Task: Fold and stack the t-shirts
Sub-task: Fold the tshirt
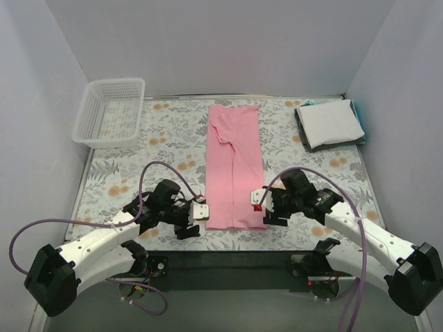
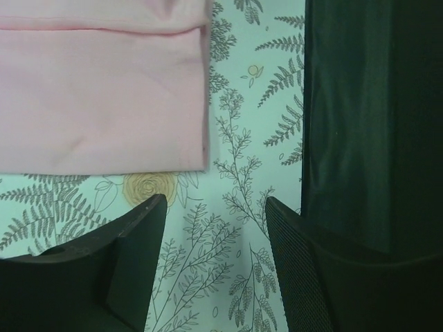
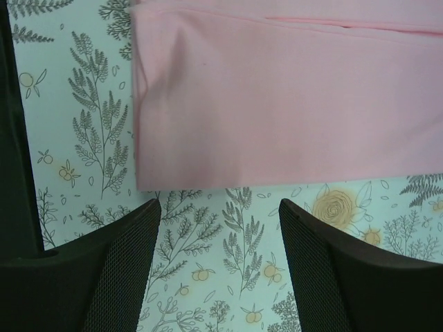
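Near edge: left jaws open, empty, over the table (image 1: 166,138) just beside the near left corner of the pink shirt (image 1: 234,166); right jaws open, empty, beside its near right corner. Shirt lies flat mid-table, folded into a long strip. Far right: folded shirts (image 1: 331,123), stacked. Far left: basket (image 1: 111,111).

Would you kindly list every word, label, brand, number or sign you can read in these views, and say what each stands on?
None: no text is readable in any view.
The pink t-shirt, the folded white, black and teal t-shirts and the mesh basket are unmarked as far as can be seen; the tablecloth carries only a floral print.
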`<state>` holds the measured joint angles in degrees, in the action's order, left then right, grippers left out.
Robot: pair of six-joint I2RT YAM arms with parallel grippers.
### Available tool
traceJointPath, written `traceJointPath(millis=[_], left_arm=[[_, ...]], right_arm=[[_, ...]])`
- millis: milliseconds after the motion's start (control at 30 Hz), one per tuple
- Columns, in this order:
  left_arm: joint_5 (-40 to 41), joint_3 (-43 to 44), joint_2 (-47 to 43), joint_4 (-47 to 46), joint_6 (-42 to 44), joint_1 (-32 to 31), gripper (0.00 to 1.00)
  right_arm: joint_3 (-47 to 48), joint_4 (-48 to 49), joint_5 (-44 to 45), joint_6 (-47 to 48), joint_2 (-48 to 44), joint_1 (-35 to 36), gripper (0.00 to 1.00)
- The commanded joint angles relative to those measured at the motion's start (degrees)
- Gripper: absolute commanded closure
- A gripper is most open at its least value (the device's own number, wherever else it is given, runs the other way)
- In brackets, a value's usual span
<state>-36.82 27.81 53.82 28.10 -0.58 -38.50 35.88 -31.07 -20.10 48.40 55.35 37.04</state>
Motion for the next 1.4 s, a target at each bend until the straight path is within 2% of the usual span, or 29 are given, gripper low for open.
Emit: traceJointPath(millis=[0, 267, 533, 600, 667, 767, 833, 933, 1033, 1067, 1100, 1200, 1367], left_arm=[[2.0, -3.81, -2.05, -7.08, 3.3, -3.24, 0.44], [7.37, -5.22, 2.86, -16.05, 2.07, -9.74, 0.46], [10.8, -5.75, 9.1, -22.38, 1.55, -12.91, 0.53], [11.15, -5.84, 10.86, -22.73, 1.81, -13.18, 0.55], [11.86, -6.19, 11.65, -23.17, 2.07, -13.44, 0.57], [12.91, -6.98, 12.97, -23.79, 2.77, -13.7, 0.58], [13.17, -7.42, 13.94, -23.96, 2.86, -13.79, 0.59], [13.26, -7.42, 15.17, -24.14, 2.86, -13.88, 0.65], [13.26, -7.25, 15.7, -24.05, 2.6, -14.06, 0.79], [13.26, -7.16, 15.52, -23.97, 2.69, -14.14, 0.86], [13.18, -7.16, 15.35, -23.97, 2.69, -14.15, 0.91], [10.9, -6.46, 13.68, -21.78, 3.13, -14.15, 1.0], [7.91, -5.23, 10.08, -16.33, 2.25, -14.23, 1.0]], right_arm=[[-3.87, 7.94, 2.34, 3.8, -4.02, 3.21, 0.36], [-12.49, 12.43, 3.48, 8.99, -7.98, 11.73, 0.35], [-16.19, 15.95, 4.45, 12.15, -5.88, 14.64, 0.37], [-16.63, 16.83, 4.28, 12.5, -4.82, 14.73, 0.4], [-17.24, 17.18, 4.28, 13.38, -3.59, 15.08, 0.51], [-17.95, 17.97, 5.15, 14.09, -2.18, 15.78, 0.59], [-18.47, 18.24, 5.59, 14.35, -1.74, 16.13, 0.61], [-20.05, 19.81, 6.99, 14.97, -1.56, 17.1, 0.69], [-20.93, 20.08, 7.96, 15.32, -1.21, 17.63, 0.86], [-20.94, 20.26, 8.23, 15.23, -1.21, 17.63, 0.94], [-20.85, 20.26, 8.41, 14.88, -1.04, 17.63, 0.97], [-19.27, 18.51, 8.15, 13.48, -1.74, 17.72, 0.99], [-15.49, 12.62, 5.69, 10.67, -4.2, 17.89, 0.99]])
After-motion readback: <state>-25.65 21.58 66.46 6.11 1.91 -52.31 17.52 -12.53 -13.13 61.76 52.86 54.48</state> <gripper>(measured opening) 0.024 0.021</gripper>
